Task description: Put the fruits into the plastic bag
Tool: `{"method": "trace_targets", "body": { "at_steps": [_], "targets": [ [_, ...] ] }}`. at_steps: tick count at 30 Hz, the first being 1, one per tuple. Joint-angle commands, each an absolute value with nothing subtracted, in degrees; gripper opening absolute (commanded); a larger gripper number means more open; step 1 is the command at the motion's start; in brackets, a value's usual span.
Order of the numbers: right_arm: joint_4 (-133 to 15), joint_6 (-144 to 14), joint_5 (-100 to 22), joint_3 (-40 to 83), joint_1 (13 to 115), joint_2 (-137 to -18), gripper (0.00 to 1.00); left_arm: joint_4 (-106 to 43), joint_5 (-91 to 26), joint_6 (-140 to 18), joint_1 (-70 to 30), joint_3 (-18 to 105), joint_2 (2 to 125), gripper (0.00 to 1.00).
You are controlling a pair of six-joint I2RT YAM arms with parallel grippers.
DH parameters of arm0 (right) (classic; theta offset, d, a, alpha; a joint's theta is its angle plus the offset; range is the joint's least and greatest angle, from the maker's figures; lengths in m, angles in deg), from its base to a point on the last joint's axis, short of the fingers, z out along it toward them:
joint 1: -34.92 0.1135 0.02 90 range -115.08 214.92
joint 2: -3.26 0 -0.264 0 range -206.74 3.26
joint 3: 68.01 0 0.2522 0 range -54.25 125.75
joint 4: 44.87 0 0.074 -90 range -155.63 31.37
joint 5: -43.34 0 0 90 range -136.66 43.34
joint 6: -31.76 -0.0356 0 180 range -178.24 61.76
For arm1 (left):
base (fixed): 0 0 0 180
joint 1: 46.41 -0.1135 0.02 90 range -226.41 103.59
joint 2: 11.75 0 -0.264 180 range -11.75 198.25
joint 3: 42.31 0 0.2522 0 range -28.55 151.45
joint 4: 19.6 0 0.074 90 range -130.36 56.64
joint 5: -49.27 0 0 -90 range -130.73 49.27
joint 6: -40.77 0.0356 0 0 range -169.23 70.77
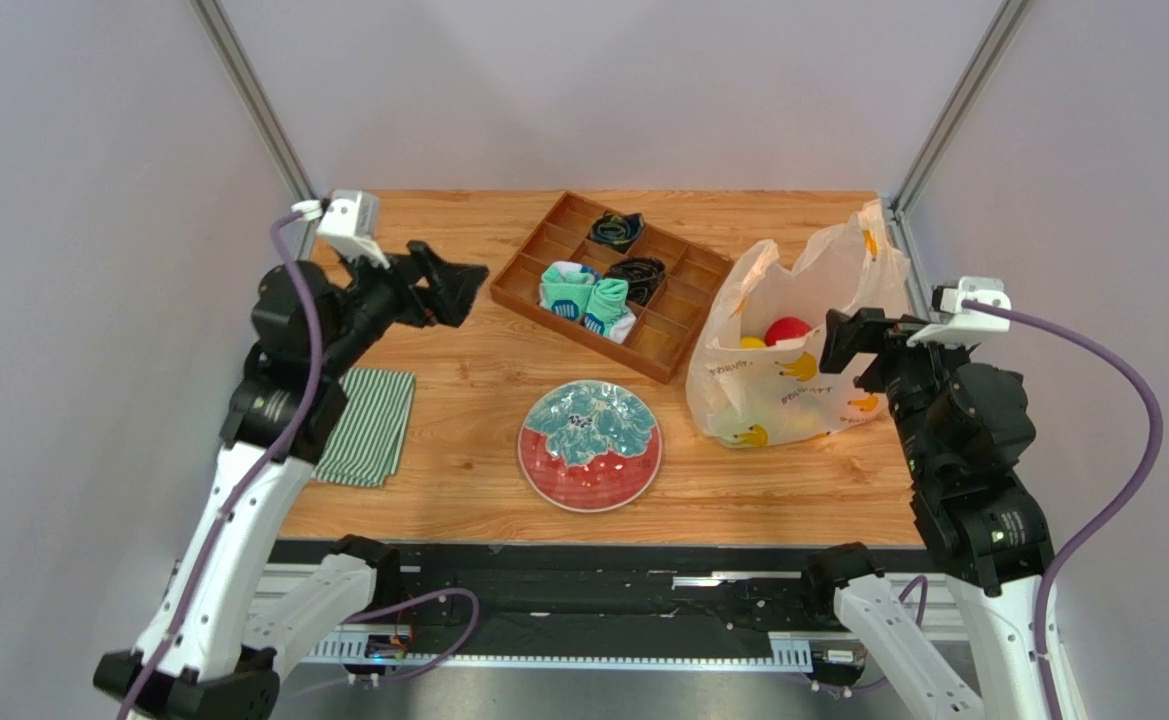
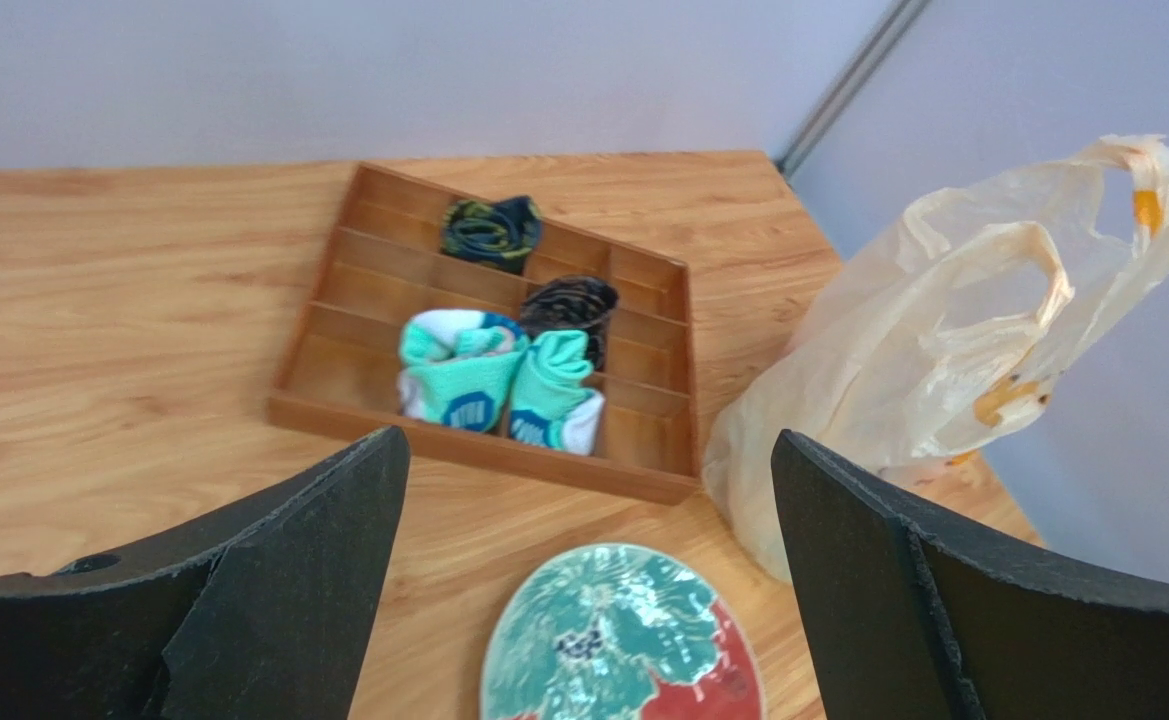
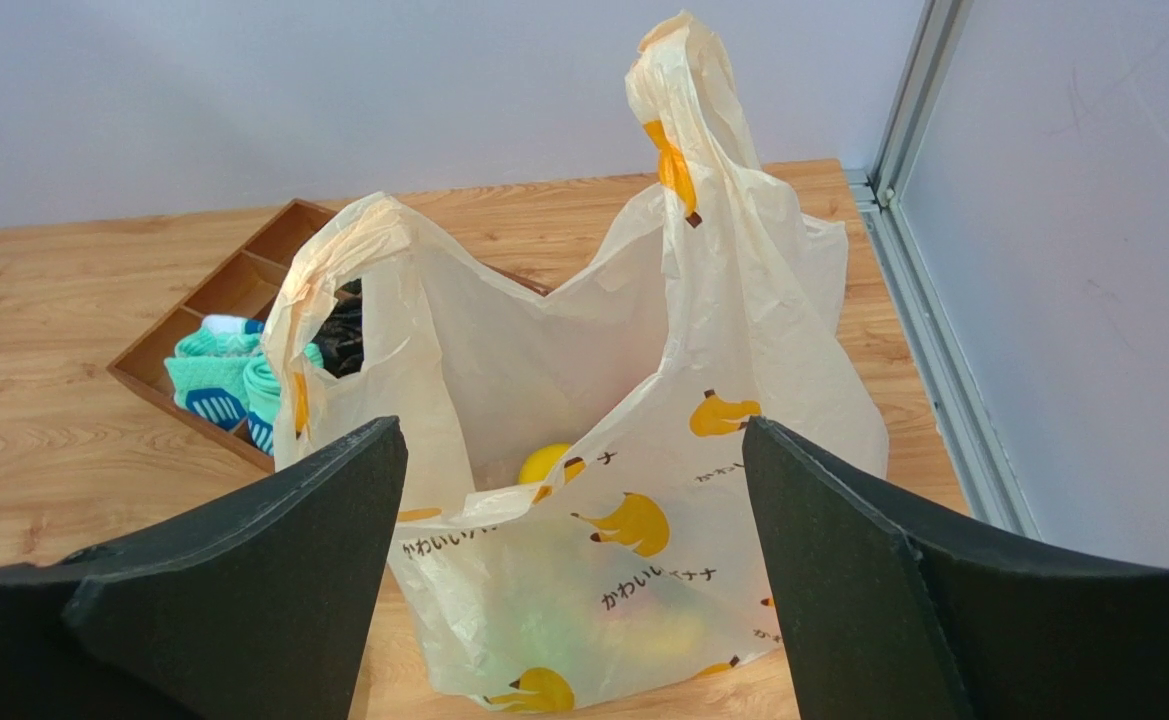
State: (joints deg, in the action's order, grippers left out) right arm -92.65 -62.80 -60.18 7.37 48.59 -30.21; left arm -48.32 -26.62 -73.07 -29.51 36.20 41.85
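The plastic bag (image 1: pixel 793 353) stands open at the table's right, translucent with yellow banana prints. A red apple (image 1: pixel 787 330) and a small yellow fruit (image 1: pixel 753 344) show through its mouth. In the right wrist view the bag (image 3: pixel 665 450) fills the middle, with the yellow fruit (image 3: pixel 545 462) inside and faint green and yellow shapes behind the plastic. My right gripper (image 1: pixel 850 333) is open and empty, just right of the bag. My left gripper (image 1: pixel 455 285) is open and empty, raised over the table's left back. The plate (image 1: pixel 590 444) holds no fruit.
A brown wooden compartment tray (image 1: pixel 545 240) with rolled socks sits at the back centre. A green striped cloth (image 1: pixel 368 426) lies at the left edge. The red-rimmed plate also shows in the left wrist view (image 2: pixel 620 638), with the bag (image 2: pixel 951 345) to its right.
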Motion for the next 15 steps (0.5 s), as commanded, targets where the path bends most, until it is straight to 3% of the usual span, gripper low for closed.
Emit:
{"method": "trace_targets", "body": {
  "at_steps": [1,15],
  "targets": [
    [-89.57,-65.97,-61.33,3.68,48.45,-26.28,0.88,-61.91,-29.99,-65.50,-31.12,35.96,35.10,0.99],
    [-89.39,-68.00,-63.88,-2.48,48.45,-20.47,0.88,-62.63,-36.59,-61.36,-31.12,26.91,23.14,0.99]
  ]
}}
